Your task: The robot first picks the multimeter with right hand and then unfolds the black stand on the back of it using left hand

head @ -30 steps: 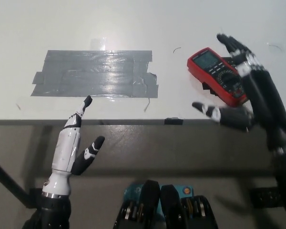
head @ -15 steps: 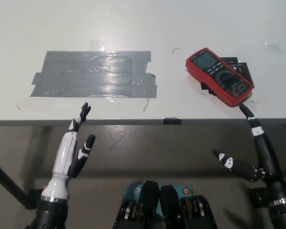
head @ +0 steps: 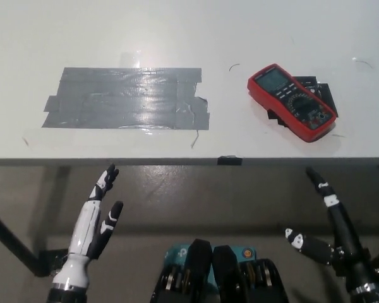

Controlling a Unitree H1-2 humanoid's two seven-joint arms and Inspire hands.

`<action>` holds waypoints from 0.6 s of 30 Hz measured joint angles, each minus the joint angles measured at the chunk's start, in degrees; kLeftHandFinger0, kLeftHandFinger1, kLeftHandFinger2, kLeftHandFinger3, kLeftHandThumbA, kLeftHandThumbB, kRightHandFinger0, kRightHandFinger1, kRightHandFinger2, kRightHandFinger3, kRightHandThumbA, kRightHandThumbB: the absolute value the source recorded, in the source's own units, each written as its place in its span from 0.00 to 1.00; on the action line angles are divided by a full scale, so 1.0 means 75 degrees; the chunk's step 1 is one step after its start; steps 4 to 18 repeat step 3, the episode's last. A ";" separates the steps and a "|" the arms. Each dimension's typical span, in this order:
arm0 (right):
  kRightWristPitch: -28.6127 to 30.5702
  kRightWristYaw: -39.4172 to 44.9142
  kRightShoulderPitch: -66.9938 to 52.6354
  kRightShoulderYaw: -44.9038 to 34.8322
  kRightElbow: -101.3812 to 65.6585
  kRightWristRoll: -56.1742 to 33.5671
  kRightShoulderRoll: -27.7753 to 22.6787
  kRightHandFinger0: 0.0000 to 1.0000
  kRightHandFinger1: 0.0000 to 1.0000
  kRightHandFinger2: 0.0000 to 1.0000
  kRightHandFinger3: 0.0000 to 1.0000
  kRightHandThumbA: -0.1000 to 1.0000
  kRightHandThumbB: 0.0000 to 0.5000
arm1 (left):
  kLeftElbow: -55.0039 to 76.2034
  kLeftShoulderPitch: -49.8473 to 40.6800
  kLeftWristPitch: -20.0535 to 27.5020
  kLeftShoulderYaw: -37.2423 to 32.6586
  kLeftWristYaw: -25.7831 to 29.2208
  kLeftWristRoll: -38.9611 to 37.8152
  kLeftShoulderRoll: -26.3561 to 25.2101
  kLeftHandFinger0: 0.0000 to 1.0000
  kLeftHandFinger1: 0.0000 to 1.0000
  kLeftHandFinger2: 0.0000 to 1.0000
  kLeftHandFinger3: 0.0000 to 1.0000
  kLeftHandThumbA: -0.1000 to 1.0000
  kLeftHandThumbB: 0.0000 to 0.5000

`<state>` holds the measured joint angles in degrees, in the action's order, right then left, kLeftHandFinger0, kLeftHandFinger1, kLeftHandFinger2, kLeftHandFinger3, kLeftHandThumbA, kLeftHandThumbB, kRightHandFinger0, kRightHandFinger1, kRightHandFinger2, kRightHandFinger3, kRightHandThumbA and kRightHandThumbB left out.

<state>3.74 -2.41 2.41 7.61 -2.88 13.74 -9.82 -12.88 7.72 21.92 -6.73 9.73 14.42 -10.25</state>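
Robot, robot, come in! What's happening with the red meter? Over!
Both robot hands open and low, below the table edge: left robot hand, right robot hand. Red multimeter lying on the table, unheld. Nothing blocking it.

1. The robot's left hand (head: 95,221) — a slim white shell over a dark underside, its fingers capped in black with small white patches near the tips.
2. At its near end the white casing narrows into a silvery ring, then a black wrist.
3. The right hand (head: 331,237) is black throughout — long, thin fingers broken by short white bands close to the tips.
4. Its wrist, at the near right corner, shows a pale metallic ring above a black forearm.
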 measured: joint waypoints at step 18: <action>0.0031 0.0021 -0.0006 0.0000 0.0069 -0.0006 0.0009 1.00 1.00 1.00 1.00 0.79 0.54 | -0.0074 0.0000 -0.0001 0.0035 -0.0059 -0.0015 0.0000 1.00 1.00 1.00 1.00 1.00 0.95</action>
